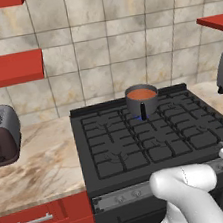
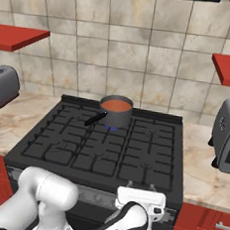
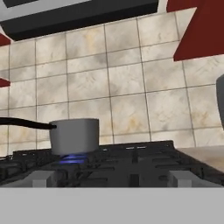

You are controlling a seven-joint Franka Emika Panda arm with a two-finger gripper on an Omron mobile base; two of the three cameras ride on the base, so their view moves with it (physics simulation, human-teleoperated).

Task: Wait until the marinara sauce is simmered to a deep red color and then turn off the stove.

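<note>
The marinara sauce lay orange-red in a grey saucepan on a rear burner of the stove, a blue flame beneath it. Toasters flanked the stove on the marble desk. The tool's fingertips were apart.
</note>
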